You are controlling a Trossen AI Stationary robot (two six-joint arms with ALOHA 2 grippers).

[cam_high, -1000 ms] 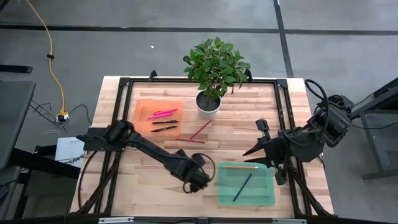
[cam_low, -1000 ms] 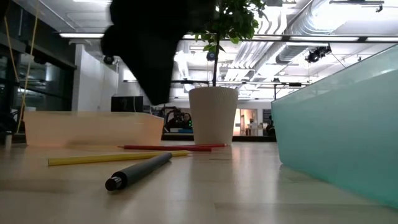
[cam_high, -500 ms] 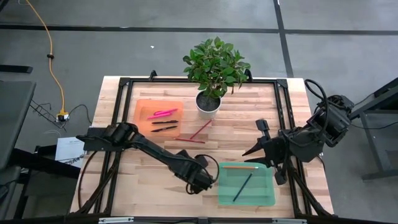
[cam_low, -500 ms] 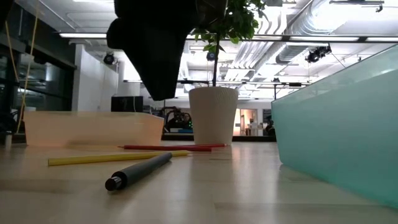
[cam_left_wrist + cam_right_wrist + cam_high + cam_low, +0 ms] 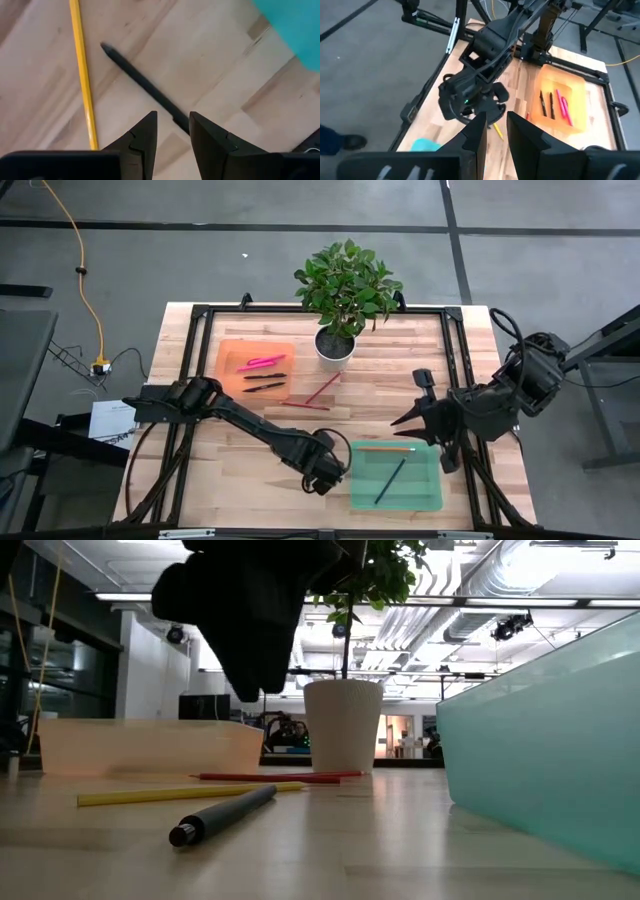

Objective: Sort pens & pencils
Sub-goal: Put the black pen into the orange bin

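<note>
My left gripper [image 5: 172, 116] is open and hovers over a dark pen [image 5: 135, 75] that lies flat on the table next to a yellow pencil [image 5: 82, 75]. The low view shows the gripper [image 5: 252, 680] well above that pen [image 5: 225, 814]. It hangs near the left edge of the green tray [image 5: 395, 492], which holds an orange pencil [image 5: 385, 448] and a long dark one [image 5: 390, 480]. The orange tray [image 5: 228, 352] holds pink pens [image 5: 262, 362] and dark pens [image 5: 265, 382]. Two red pencils [image 5: 320, 392] lie on the wood. My right gripper [image 5: 405, 405] is open, past the green tray's far edge.
A potted plant in a white pot [image 5: 335, 345] stands at the far middle of the table, just behind the red pencils. A black frame [image 5: 200, 315] runs round the table's edge. Bare wood lies between the two trays and to the near left.
My left gripper has crept a little toward the table's near edge and has stayed above the dark pen. The pens and pencils lie where they were.
</note>
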